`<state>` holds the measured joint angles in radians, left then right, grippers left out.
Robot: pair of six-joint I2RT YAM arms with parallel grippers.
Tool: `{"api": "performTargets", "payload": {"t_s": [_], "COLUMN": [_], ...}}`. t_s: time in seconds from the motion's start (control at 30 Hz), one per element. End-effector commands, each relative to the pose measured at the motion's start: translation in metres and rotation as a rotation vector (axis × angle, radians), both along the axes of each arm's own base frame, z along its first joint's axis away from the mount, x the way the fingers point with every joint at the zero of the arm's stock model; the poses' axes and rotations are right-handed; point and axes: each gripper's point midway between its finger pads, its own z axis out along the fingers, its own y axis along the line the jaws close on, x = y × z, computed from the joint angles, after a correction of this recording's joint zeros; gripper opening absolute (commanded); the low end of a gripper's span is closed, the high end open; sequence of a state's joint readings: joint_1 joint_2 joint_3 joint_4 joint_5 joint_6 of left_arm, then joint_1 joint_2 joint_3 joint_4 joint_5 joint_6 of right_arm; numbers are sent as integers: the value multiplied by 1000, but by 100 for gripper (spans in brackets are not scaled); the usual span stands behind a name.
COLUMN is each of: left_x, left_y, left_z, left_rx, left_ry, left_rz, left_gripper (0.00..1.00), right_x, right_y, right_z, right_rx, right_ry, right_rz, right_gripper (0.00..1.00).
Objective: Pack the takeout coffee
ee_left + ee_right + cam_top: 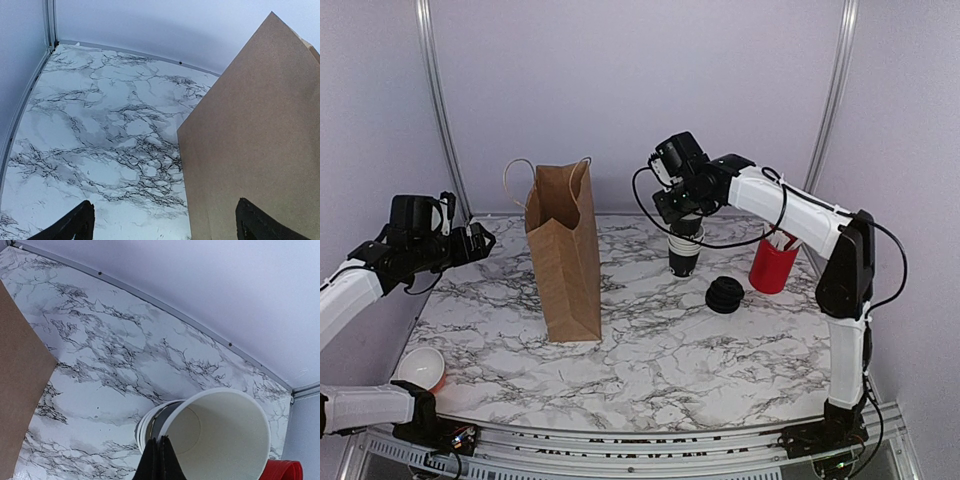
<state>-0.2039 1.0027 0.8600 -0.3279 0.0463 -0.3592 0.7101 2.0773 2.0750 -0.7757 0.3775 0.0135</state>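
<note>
No lidded takeout coffee shows in any view. A stack of lidless black cups (683, 258) with white rims stands at the back right of the table. My right gripper (684, 222) is shut on the rim of the top cup (225, 440), which is white inside and tilts just above the stack (148, 426); its fingers (160, 462) pinch the near rim. My left gripper (470, 243) is open and empty, hovering left of the brown paper bag (563, 250). Its fingertips (75, 225) frame mostly bare table.
A pile of black lids (724, 294) lies right of the stack. A red cup (772, 265) of white sachets stands beyond it, its rim in the right wrist view (285, 471). A small cup, white inside (420, 366), sits at the table's front left corner.
</note>
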Motion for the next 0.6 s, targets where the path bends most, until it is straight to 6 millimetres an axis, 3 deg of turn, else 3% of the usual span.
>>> {"api": "performTargets", "payload": {"t_s": [0.0, 0.27, 0.43, 0.57], "left_x": [-4, -3, -3, -3], "left_y": [0, 0, 1, 0], "left_z": [-6, -11, -12, -14], "left_rx": [-3, 0, 0, -1], "left_ry": [18, 30, 30, 38], "left_rz": [1, 2, 3, 0], "left_gripper": [99, 99, 99, 99], "right_x": [-8, -47, -78, -114], "right_y": [-6, -5, -3, 12], "right_z": [52, 98, 98, 93], "right_rx": [2, 42, 46, 42], "right_ry": [-103, -162, -140, -122], "right_rz": [-17, 33, 80, 143], "right_gripper": [0, 0, 0, 0]}}
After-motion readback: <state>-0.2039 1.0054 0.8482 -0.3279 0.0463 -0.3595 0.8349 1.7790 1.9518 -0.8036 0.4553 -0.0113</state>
